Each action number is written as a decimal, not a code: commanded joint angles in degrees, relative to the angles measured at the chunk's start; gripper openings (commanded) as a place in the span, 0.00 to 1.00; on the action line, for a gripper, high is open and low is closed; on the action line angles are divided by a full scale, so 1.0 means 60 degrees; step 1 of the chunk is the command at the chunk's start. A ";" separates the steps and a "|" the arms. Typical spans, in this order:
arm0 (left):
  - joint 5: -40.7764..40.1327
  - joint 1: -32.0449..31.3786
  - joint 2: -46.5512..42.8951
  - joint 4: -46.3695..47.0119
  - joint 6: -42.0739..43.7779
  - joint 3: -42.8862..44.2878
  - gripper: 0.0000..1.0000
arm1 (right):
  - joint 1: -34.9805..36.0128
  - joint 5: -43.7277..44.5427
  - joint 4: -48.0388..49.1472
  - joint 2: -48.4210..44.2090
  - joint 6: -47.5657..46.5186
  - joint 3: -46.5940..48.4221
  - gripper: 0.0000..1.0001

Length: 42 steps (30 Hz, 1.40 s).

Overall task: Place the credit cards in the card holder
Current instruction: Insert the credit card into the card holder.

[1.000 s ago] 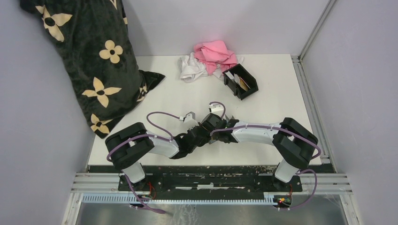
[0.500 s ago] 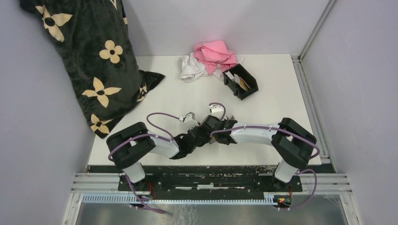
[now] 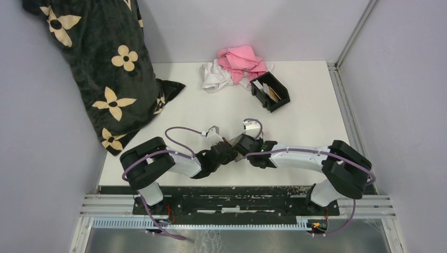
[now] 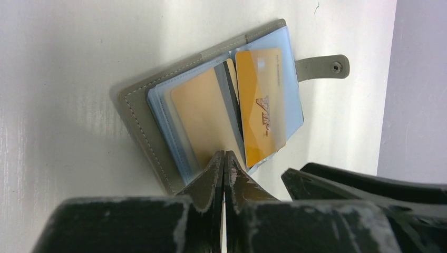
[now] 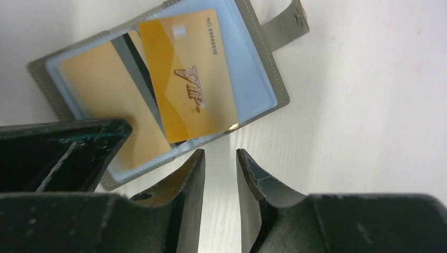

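Partly open, the right tool (image 5: 220, 154) hangs empty beside the orange card (image 5: 190, 74).

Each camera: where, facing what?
Top external: above and behind the bases, looking down at the table; both arms show.
Left wrist: on left arm, down past shut left gripper at the open wallet.
Right wrist: on right arm, down past open right gripper at that wallet.
Shared: both wrist views show the VIP card.
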 commanded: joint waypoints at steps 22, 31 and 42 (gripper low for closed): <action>0.1034 0.0173 0.1026 -0.0937 0.0116 -0.0637 0.03 | 0.0005 -0.0853 0.5770 -0.2781 0.4578 -0.4025 0.39; 0.1020 0.0175 0.1038 -0.0866 0.0095 -0.0700 0.03 | -0.0260 -0.0909 0.6422 -0.2573 0.4781 -0.4401 0.39; 0.1077 0.0185 0.1130 -0.0933 0.0273 -0.0550 0.03 | -0.0333 0.0472 0.3279 -0.3309 0.2975 -0.3061 0.38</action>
